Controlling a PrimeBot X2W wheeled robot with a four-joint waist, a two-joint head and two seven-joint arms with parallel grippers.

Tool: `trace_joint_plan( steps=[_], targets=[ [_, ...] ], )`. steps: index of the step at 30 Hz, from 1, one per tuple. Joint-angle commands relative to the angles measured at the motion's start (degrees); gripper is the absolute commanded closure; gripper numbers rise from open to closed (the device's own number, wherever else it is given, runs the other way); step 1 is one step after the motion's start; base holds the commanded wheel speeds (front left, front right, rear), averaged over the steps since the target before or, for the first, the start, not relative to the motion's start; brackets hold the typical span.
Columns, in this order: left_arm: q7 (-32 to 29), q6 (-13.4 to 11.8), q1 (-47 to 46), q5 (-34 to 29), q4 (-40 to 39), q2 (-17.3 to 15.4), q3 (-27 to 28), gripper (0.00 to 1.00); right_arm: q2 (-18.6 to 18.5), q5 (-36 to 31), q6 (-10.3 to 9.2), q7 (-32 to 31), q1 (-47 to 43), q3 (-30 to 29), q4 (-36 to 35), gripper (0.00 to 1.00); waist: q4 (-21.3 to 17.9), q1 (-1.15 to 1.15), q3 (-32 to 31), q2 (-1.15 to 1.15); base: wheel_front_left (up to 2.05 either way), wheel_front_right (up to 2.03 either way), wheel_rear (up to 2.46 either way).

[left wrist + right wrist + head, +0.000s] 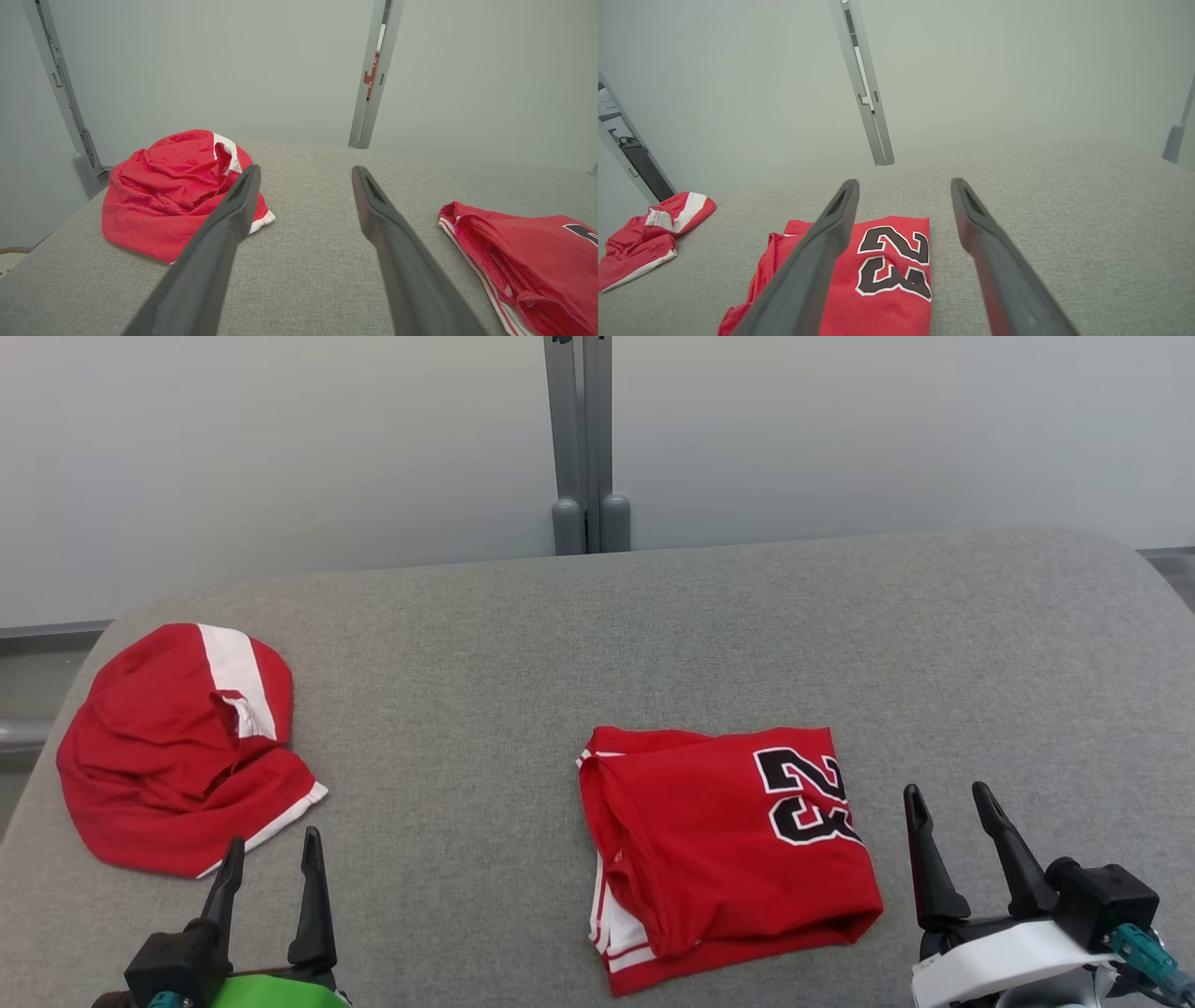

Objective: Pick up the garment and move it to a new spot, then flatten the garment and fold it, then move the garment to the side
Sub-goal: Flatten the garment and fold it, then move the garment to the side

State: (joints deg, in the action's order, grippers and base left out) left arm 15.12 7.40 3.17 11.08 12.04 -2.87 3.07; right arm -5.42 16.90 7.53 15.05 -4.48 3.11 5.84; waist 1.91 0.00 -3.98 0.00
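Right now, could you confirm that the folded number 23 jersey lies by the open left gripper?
Not quite: the head view shows the folded jersey by the open right gripper; the crumpled red garment lies by the left gripper.

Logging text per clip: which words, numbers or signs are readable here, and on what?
"23": black number, white-edged, on the folded jersey.
Orange tag on the far frame: marks too small to read.
No text shows on the crumpled garment.
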Motion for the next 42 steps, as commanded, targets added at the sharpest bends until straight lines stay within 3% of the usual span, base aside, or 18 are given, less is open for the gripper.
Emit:
trace_joint_plan(
  steps=[1,10,42],
  targets=[
    [0.0,0.1,1.3,-0.2,-0.2,-0.1,0.1,0.00,0.1,-0.6,-0.09,0.2,-0.8,0.0,-0.4,0.00,0.1,0.00,-0.1,0.00,0.00,0.00,0.00],
    [0.0,0.1,2.5,-3.2,-0.5,-0.9,-0.3,0.00,0.0,-1.7,-0.09,0.2,-1.1,-1.0,-0.9,0.00,0.5,0.00,-0.2,0.00,0.00,0.00,0.00],
    [0.0,-0.9,2.3,-2.3,0.2,-0.9,-0.7,0.00,-1.1,-3.5,-0.09,0.2,-0.6,-1.0,1.7,0.00,0.8,0.00,-0.7,0.00,0.00,0.00,0.00]
  ],
)
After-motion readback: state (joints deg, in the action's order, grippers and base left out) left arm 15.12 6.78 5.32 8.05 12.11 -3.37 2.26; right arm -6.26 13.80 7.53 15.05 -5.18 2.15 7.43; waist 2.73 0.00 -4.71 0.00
